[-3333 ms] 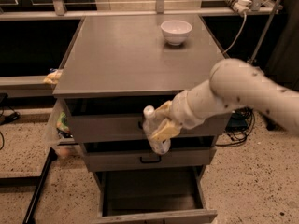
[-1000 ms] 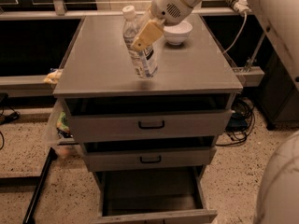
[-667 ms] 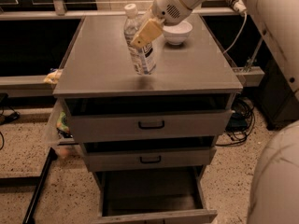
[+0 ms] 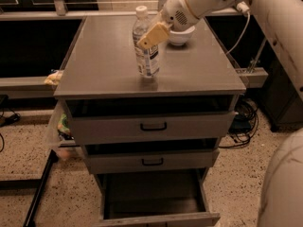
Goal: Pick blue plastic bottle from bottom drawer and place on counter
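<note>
Camera view: on the desk, upper centre of the frame, the bottle stood upright, base on the grey top. The hand pinched its upper half, one tan finger across the front. At bottom centre the bottom drawer hung open. Right of the hand sat a white bowl.

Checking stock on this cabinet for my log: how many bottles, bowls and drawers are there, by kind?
blue plastic bottle, on the counter, with the hand at its upper part: 1
white bowl: 1
Drawers, namely top drawer, middle drawer and the open bottom drawer: 3
Total: 5
</note>
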### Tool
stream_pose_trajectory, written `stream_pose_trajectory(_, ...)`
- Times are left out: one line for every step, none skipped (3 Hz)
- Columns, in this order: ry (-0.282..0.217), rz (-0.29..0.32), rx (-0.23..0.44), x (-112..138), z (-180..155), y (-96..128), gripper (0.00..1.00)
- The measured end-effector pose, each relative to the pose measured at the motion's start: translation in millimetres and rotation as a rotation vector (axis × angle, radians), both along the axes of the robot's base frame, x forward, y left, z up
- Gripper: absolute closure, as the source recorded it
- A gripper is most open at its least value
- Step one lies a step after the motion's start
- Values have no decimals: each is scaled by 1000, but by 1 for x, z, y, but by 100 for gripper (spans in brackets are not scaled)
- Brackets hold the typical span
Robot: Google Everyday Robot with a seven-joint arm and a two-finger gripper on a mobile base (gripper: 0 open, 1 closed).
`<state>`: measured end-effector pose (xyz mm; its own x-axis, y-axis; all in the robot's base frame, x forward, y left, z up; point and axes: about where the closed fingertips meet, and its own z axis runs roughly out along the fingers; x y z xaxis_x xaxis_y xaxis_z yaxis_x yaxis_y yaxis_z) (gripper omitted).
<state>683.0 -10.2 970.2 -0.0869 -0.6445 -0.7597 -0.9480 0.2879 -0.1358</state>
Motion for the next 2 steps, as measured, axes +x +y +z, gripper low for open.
stream_pose_trajectory(24, -32, 29, 3, -9, -8, 100)
stream_pose_trajectory(42, -54, 49, 3, -19, -15, 100)
